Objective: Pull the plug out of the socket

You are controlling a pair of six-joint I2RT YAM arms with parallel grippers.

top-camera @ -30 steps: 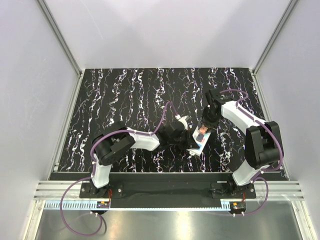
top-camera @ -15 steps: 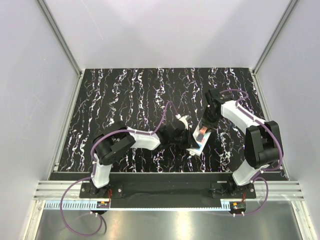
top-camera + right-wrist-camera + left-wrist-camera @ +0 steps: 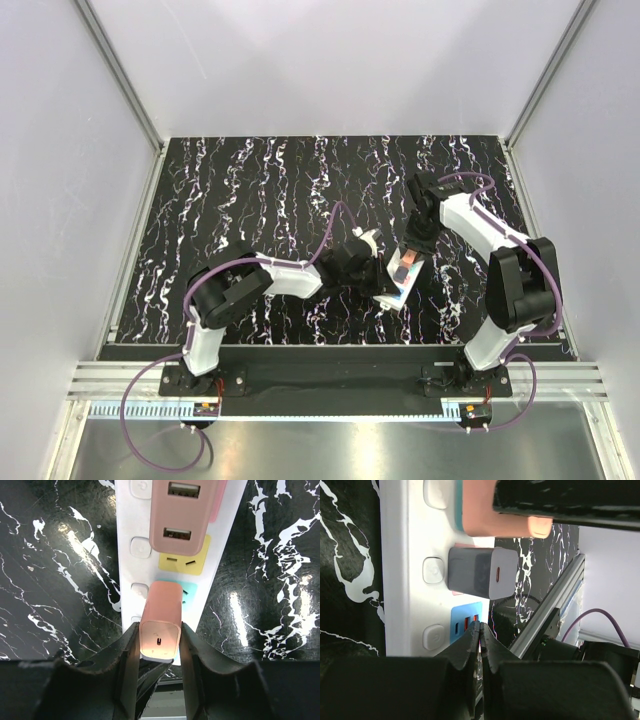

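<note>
A: In the teal outlet of the socket (image 3: 131, 575), is that where the plug (image 3: 161, 615) sits?
B: Yes, seated there, not pulled out. The right hand (image 3: 159, 632) clamps it, one finger against each side.
A: Its neighbours?
B: A pink adapter (image 3: 182, 515) further along one way, a grey cube charger (image 3: 482, 572) just beside it the other way.
A: The left hand (image 3: 480, 635)?
B: Closed tight on nothing, tips at the socket's blue face (image 3: 465, 622). The socket lies on the black marbled surface (image 3: 250, 200).
</note>
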